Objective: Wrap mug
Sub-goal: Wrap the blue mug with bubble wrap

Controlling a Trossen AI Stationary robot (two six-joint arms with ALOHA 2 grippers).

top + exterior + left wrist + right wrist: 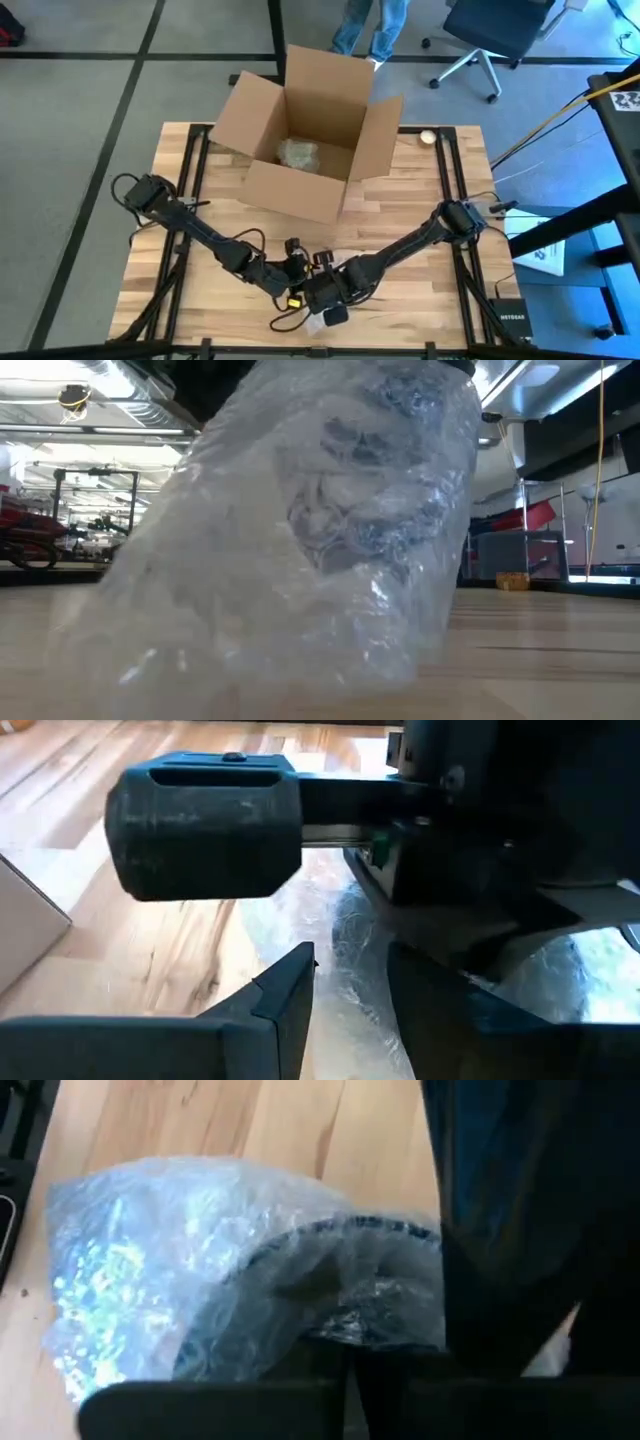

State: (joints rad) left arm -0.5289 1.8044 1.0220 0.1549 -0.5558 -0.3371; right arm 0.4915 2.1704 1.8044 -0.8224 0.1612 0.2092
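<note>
The mug [380, 1230] shows as a dark rim and a blue-patterned body under clear bubble wrap [150, 1250]. In the low view the wrapped bundle [320, 530] stands on the table close to its near edge. My right gripper [350, 1380] is right above it, shut on the wrap. In the high view it sits at the near middle [325, 298]. My left gripper [350, 990] is beside it [297, 258], open. Its fingers stand on either side of a strip of wrap [350, 935] that lies on the table under my right gripper. My right gripper is shut on the bubble wrap beside the mug's rim [345, 1330], coming from above and pointing down. Its own fingers hide the place of contact. The bundle's lower end rests on the table [560, 670]. Whether my left gripper touches the wrap, I cannot tell.
An open cardboard box [305, 135] stands at the far middle of the table with a wrapped bundle [298, 153] inside. A small round object [428, 137] lies at the far right. A person's legs [370, 25] and an office chair [490, 40] are beyond the far edge.
</note>
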